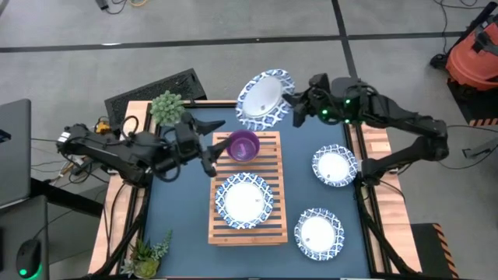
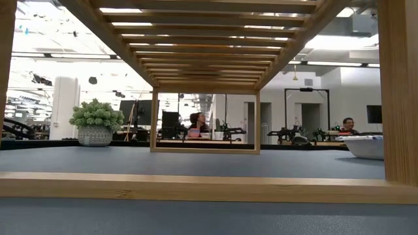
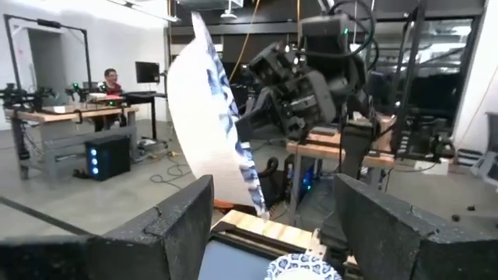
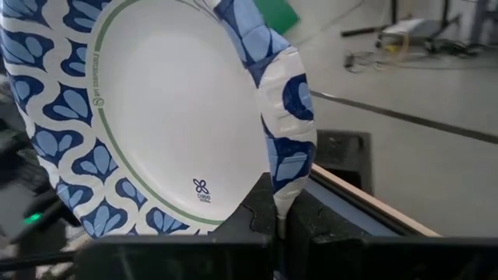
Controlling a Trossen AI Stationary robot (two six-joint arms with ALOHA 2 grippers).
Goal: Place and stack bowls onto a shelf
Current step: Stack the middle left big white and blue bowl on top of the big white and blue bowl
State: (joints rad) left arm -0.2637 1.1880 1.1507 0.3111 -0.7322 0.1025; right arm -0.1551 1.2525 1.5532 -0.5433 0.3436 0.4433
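My right gripper [image 1: 296, 106] [image 4: 280, 230] is shut on a white dish with a blue patterned rim [image 1: 264, 99] [image 3: 218, 132], held up over the table's far edge, beyond the light-wood slatted shelf [image 1: 268, 225]. A purple bowl [image 1: 243, 145] sits upright on the shelf's far end. Another patterned dish [image 1: 243, 200] lies flat on its near half. My left gripper [image 1: 212, 146] [image 3: 272, 225] is open just left of the purple bowl and touches nothing. My right gripper pinches the dish's rim [image 4: 286, 175] between its two fingers, coming level from the table's right. The rim is creased where the fingers meet it. The dish is lifted clear and stands steeply tilted, almost on edge, its hollow side facing the gripper.
Two more patterned dishes [image 1: 334, 165] [image 1: 319, 232] lie on the dark blue tabletop right of the shelf. A potted plant [image 1: 167, 106] [image 2: 96, 122] stands at the far left corner, another [image 1: 148, 253] at the near left. People sit at desks in the room beyond.
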